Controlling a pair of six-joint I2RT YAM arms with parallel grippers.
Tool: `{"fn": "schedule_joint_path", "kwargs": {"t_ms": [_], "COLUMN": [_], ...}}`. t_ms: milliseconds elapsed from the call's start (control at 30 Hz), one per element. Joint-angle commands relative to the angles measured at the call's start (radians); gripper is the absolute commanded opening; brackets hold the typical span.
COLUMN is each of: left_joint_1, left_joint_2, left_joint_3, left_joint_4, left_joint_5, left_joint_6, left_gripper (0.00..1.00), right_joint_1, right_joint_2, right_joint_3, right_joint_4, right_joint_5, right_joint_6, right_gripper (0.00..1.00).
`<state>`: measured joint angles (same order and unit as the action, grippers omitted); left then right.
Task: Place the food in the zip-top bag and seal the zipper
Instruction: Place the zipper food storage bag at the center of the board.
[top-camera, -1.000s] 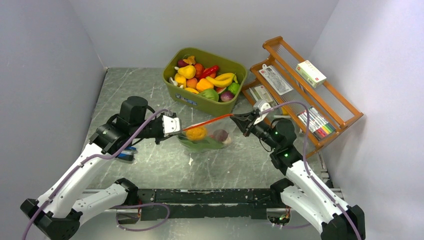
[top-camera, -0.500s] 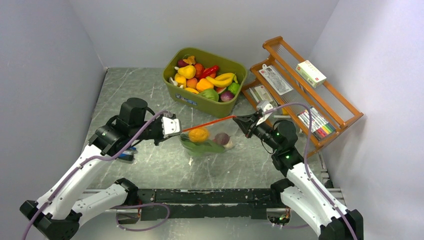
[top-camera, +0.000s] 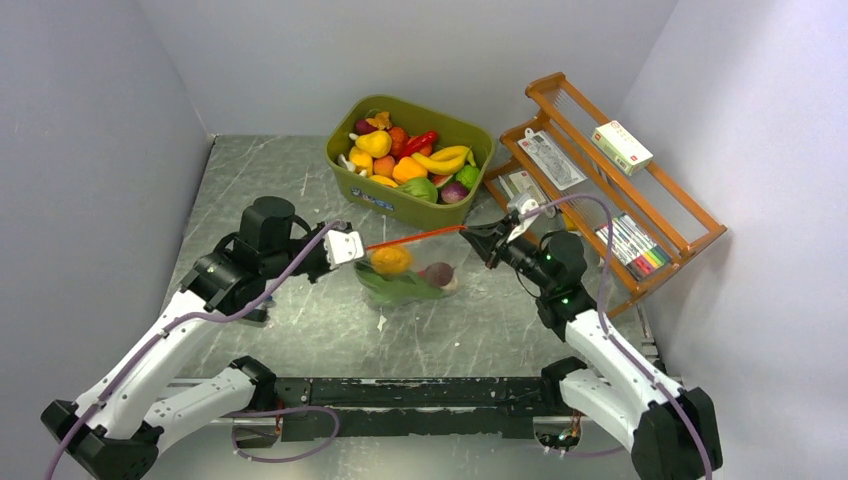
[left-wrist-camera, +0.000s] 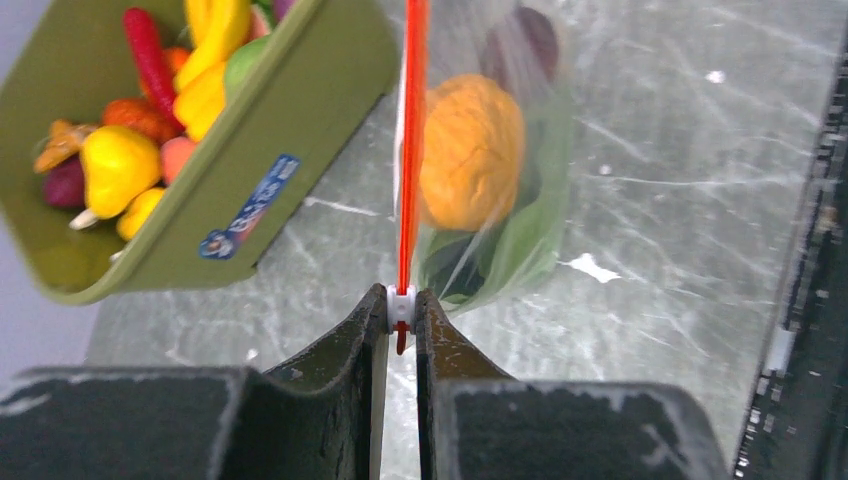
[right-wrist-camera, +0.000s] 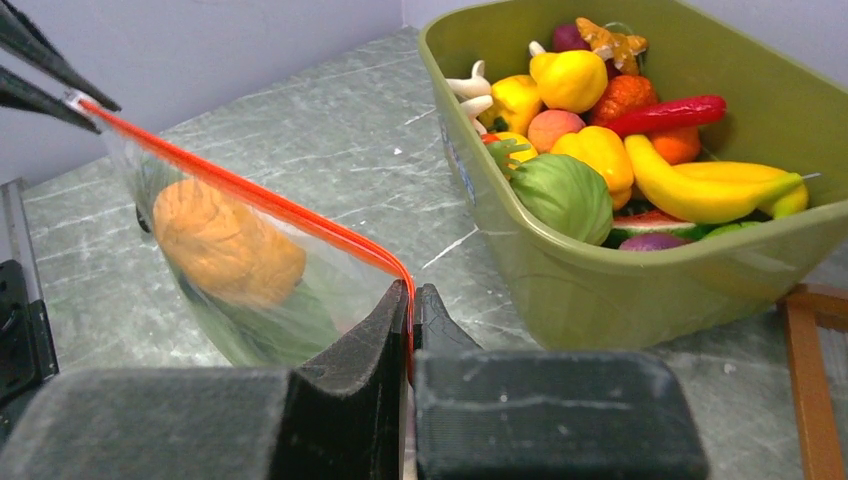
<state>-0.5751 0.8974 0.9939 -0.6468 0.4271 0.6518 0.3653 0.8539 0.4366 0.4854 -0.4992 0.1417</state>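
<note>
Zip-top bag (top-camera: 405, 280), a clear plastic pouch, hung stretched between the two hands, its belly sagging below them toward the grey marbled worktop (top-camera: 280, 190); whether it touched could not be told. Inside sat an orange round toy fruit (top-camera: 391, 260), green toy leaves (top-camera: 395, 288) and a purple toy bulb (top-camera: 438, 272). The thin red-orange zipper (top-camera: 415, 240) ran taut from one hand to the other. The left hand (left-wrist-camera: 401, 305) was clenched on the small white slider (left-wrist-camera: 401, 303) at its own end of the strip. The right hand (right-wrist-camera: 411, 300) was pinched tight on the opposite end. An olive-green plastic tub (top-camera: 365, 185) of spare toy produce stood beyond both hands, just past the strip.

The strip read as one thin line in both wrist views, so sealing looked to be the step in hand, perhaps nearly finished. Doing it well called for the right hand to anchor its end firmly while the slider travelled straight along the strip's own line. It should go without twist or slack, with the mouth up so the food's weight hung clear of the seal.
</note>
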Motion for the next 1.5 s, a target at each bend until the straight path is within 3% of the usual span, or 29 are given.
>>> {"fn": "schedule_joint_path", "kwargs": {"t_ms": [0,133,333,500,600,667,767,933,1000,1033,1267,1300,1333,1400,1467], "left_joint_1": [0.01,0.033,0.069,0.069,0.068,0.069,0.067,0.068,0.07,0.069,0.069,0.07,0.068,0.069,0.069], "left_joint_2": [0.018,0.06,0.064,0.024,0.0,-0.012,-0.032,-0.032,-0.03,-0.033,-0.079,-0.087,-0.094,-0.104,-0.1], "left_joint_3": [0.055,0.111,0.108,-0.012,-0.087,-0.124,-0.14,-0.106,-0.093,-0.093,-0.163,-0.176,-0.188,-0.2,-0.208], "left_joint_4": [0.071,0.104,0.11,0.041,-0.004,-0.014,-0.017,-0.022,-0.028,-0.015,0.161,0.2,0.236,0.3,0.355], "left_joint_5": [-0.195,-0.242,-0.182,-0.005,0.132,0.179,0.226,0.319,0.341,0.34,0.273,0.252,0.222,0.131,-0.056], "left_joint_6": [0.023,0.067,0.075,0.036,0.022,0.02,0.006,-0.034,-0.047,-0.065,-0.217,-0.254,-0.304,-0.414,-0.611], "left_gripper": [0.07,0.07,0.07,0.07,0.08,0.15,0.32,0.47,0.55,0.58,0.64,0.77,0.99,0.98,0.98], "right_joint_1": [-0.024,-0.023,-0.023,-0.022,-0.022,-0.021,-0.022,-0.021,-0.022,-0.022,-0.021,-0.022,-0.022,-0.022,-0.023], "right_joint_2": [0.081,0.145,0.188,0.118,0.072,0.039,-0.003,-0.072,-0.096,-0.102,-0.094,-0.088,-0.082,-0.062,-0.022], "right_joint_3": [0.081,0.118,0.166,0.051,-0.01,-0.033,-0.014,0.067,0.107,0.12,0.188,0.199,0.213,0.248,0.344], "right_joint_4": [0.111,0.2,0.168,0.092,0.03,-0.017,-0.121,-0.331,-0.407,-0.447,-0.564,-0.58,-0.601,-0.673,-0.801], "right_joint_5": [-0.029,-0.046,-0.087,-0.093,-0.095,-0.085,-0.102,-0.054,-0.019,-0.009,0.144,0.191,0.267,0.436,0.465], "right_joint_6": [-0.02,-0.026,-0.059,-0.037,-0.016,0.003,0.052,0.1,0.109,0.119,0.254,0.261,0.274,0.349,0.321], "right_gripper": [0.0,0.0,0.0,0.0,0.06,0.12,0.32,0.6,0.79,0.98,1.0,1.0,1.0,1.0,1.0]}}
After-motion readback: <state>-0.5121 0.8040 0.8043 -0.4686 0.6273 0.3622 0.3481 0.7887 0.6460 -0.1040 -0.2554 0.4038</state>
